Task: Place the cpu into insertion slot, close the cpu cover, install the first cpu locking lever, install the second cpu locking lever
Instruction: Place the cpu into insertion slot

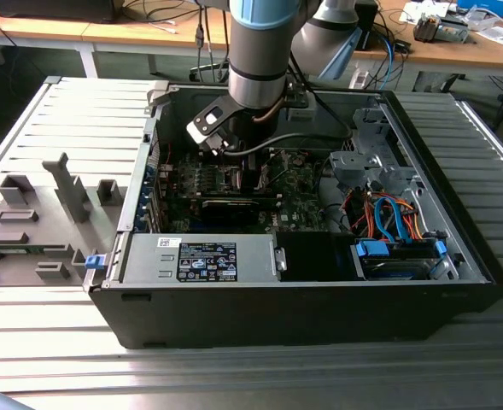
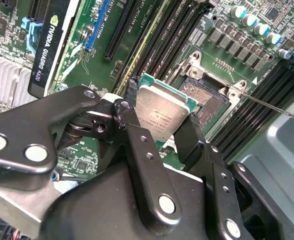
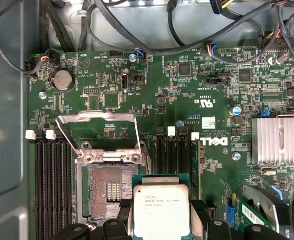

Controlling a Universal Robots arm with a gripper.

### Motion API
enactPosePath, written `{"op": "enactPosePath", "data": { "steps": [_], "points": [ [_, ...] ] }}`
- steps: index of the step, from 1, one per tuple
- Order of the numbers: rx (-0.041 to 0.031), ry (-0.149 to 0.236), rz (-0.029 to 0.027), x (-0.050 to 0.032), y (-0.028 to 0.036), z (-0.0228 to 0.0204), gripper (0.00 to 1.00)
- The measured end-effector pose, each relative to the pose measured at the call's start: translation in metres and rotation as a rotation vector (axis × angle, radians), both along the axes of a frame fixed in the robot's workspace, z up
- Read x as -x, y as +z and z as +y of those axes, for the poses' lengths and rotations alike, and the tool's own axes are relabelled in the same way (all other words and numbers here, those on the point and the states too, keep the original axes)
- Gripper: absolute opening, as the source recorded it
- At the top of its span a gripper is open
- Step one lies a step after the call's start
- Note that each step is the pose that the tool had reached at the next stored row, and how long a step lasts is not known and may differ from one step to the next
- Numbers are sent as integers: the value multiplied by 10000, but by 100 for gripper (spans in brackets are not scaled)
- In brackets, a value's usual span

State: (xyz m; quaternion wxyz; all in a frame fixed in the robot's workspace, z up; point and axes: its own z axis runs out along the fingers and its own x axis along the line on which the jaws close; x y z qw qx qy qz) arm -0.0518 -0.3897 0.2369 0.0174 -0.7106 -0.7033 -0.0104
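Observation:
My gripper [image 2: 160, 119] is shut on the cpu [image 2: 162, 111], a small square chip with a silver-grey top, its black fingers [image 2: 131, 102] pressing two opposite edges. In the first wrist view the cpu [image 3: 160, 207] hangs above the board, overlapping one edge of the insertion slot [image 3: 108, 189], whose pin field lies bare. The insertion slot [image 2: 202, 99] also shows just past the chip. The cpu cover [image 3: 98, 117], a thin silver frame, stands swung up at the socket's far side. A thin lever rod [image 2: 271, 106] sticks out beside the socket. In the exterior view the gripper [image 1: 244, 175] reaches down into the computer case.
The open black computer case [image 1: 302, 290] lies on a slatted metal table. Long memory slots [image 2: 159, 35] flank the socket and a black graphics card [image 2: 51, 47] lies beyond them. A finned heat sink [image 3: 279, 141], loose cables [image 3: 137, 30] and a power supply [image 1: 200, 256] crowd the case.

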Motion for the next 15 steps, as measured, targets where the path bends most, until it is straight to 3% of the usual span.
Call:
{"op": "enactPosePath", "data": {
  "steps": [15],
  "points": [
    [0, -1, 0, 0, -28, 1, 54]
  ]
}}
